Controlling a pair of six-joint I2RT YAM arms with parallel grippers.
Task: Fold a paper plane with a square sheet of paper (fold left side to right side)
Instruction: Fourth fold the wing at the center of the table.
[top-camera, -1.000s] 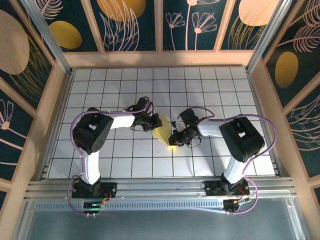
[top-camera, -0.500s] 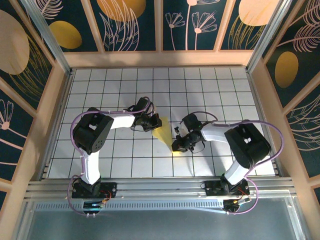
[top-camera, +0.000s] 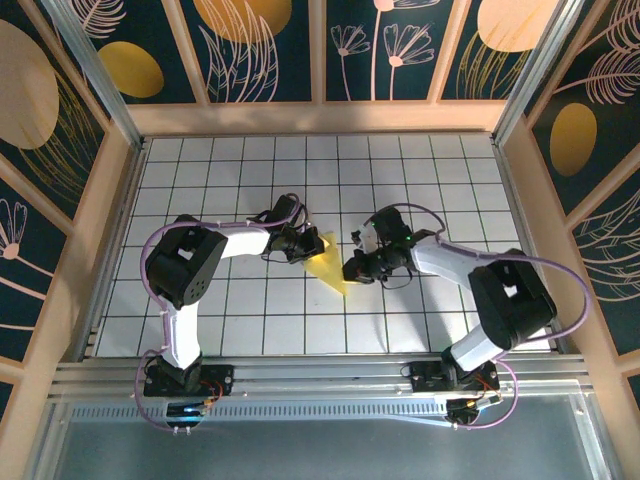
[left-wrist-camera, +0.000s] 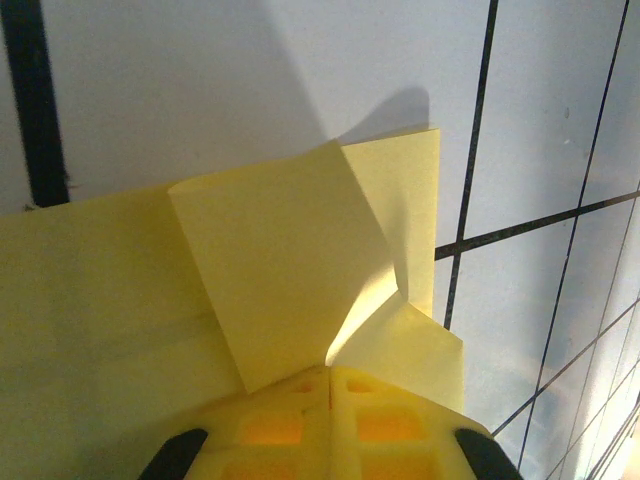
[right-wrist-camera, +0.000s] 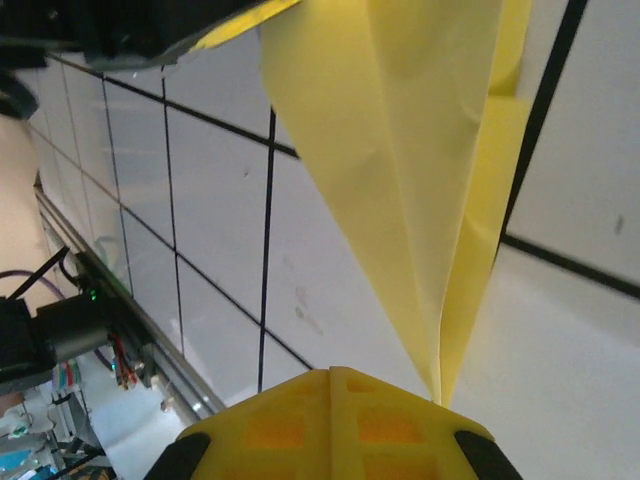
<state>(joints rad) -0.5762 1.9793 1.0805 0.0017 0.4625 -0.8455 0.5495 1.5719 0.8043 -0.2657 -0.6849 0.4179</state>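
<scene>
— Two end effectors, left (top-camera: 304, 246) and right (top-camera: 349, 273), are found with fingers pressed together; nothing is seen pinched between them.
— And the yellow paper (top-camera: 326, 262)?
— It is laid mid-desk (top-camera: 230, 180) as a narrow dart, pinned at wide end and tip, presumably so the creases are kept flat.

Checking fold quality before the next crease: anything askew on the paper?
Yes. At the wide end by the left gripper, one flap of the yellow paper stands raised and curled instead of flat, with a corner sticking out past it. Toward the right gripper the layers splay apart rather than stacking.
</scene>
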